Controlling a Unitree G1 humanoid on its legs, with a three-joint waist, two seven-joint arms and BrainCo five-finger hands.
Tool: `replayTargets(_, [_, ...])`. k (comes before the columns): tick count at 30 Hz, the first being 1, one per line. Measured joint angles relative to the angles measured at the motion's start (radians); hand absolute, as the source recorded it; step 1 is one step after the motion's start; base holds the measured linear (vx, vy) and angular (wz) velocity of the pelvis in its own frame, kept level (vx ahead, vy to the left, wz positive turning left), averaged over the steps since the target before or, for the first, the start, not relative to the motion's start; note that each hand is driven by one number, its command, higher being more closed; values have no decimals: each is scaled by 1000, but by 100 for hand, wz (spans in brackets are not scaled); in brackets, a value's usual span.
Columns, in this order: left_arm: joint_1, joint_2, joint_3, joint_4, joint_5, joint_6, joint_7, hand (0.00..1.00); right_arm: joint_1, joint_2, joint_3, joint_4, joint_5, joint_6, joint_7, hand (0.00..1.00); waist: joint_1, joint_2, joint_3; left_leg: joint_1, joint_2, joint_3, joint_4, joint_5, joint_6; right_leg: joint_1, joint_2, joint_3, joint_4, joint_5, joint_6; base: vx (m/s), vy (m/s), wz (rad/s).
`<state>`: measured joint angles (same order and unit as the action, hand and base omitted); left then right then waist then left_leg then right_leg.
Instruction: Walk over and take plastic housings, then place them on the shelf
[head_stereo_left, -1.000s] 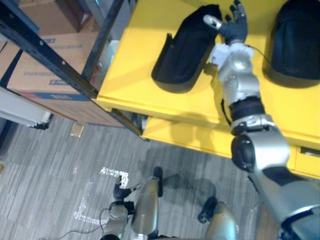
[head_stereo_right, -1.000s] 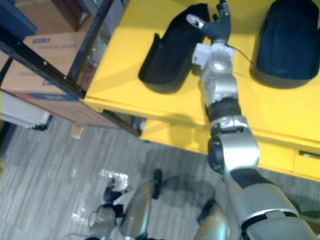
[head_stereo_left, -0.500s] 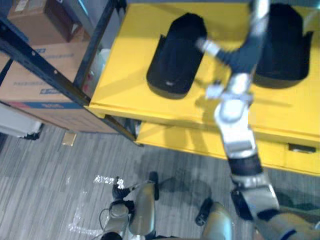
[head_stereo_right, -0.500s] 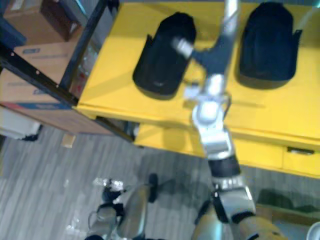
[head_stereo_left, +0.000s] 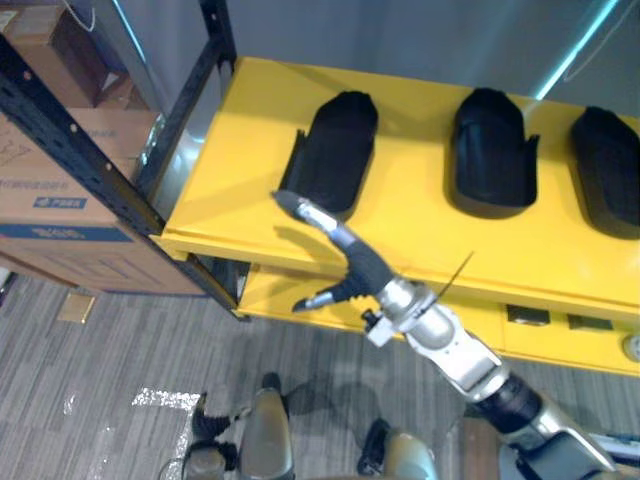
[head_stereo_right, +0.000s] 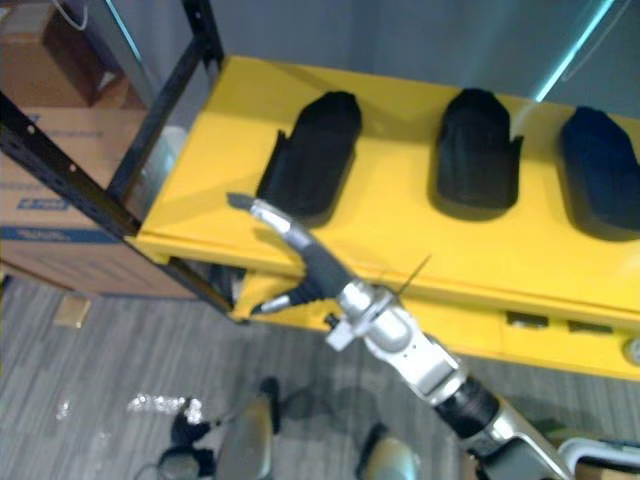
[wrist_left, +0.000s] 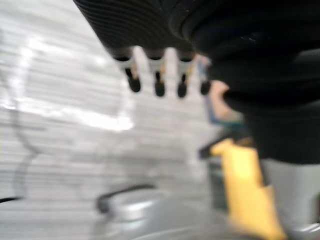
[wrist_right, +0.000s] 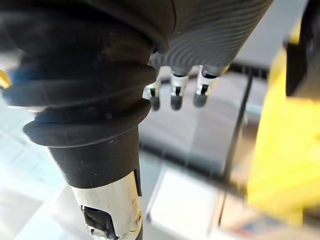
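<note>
- Left eye view: I'm seeing my right hand (head_stereo_left: 352, 268) hovering at the near edge of the yellow shelf (head_stereo_left: 420, 225). The fingers are stretched straight, the thumb is spread wide, and the hand is gripping nothing.
- Three black plastic housings are lying in a row on that shelf, apart from one another: the left housing (head_stereo_left: 335, 150), the middle housing (head_stereo_left: 490, 152) and the right housing (head_stereo_left: 610, 172).
- My fingertips are pointing at the near end of the left housing; I cannot tell whether they are touching it.
- Right eye view: I'm getting the same layout, with the black rack post (head_stereo_right: 70, 150) and a cardboard box (head_stereo_right: 40, 230) standing off to the left.
- Each housing is looking like a matte scoop-shaped shell, narrowed with cut corners at the far end and closed by a rounded wall at the near end, with small side tabs. I'm judging them light and thin-walled.
- Left wrist view: my left hand (wrist_left: 157, 82) is hanging over the floor (wrist_left: 60, 115), fingers relaxed and empty.
- Right wrist view: the right fingers are dangling loose beside the yellow edge, holding nothing.
- Step in hand: with both hands empty, I'm reading this as between carries, and I cannot tell whether a take is starting or a placement is ending.
- A take would be calling for sliding the right hand onto the left housing's near wall and curling round it.
</note>
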<state>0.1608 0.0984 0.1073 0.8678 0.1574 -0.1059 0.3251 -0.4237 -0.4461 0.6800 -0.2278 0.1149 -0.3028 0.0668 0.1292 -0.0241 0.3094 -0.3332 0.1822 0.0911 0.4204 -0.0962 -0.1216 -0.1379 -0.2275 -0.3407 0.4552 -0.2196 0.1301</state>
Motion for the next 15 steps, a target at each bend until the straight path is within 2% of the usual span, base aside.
replayTargets(5, [4, 4, -2, 17, 0, 0, -1, 0, -2, 26, 73, 30, 9, 2, 23, 0, 1, 0, 0, -5, -1, 3, -11, 12, 2, -15, 1, 7, 0, 1, -2, -18, 2, -1])
replayTargets(10, [1, 5, -3, 17, 0, 0, -1, 0, -27, 93, 95, 168, 10, 9, 41, 0, 5, -1, 0, -27, -2, 3, -10, 17, 2, -37, 1, 8, 3, 7, -3, 0, 0, 0])
replayTargets(15, [-5, 5, -6, 16, 0, -1, 1, 0, -75, 156, 91, 337, -21, 45, 34, 0, 7, -1, 0, -36, -3, 2, -9, 17, 2, -44, 2, 6, 2, 7, -3, 0, 0, 0])
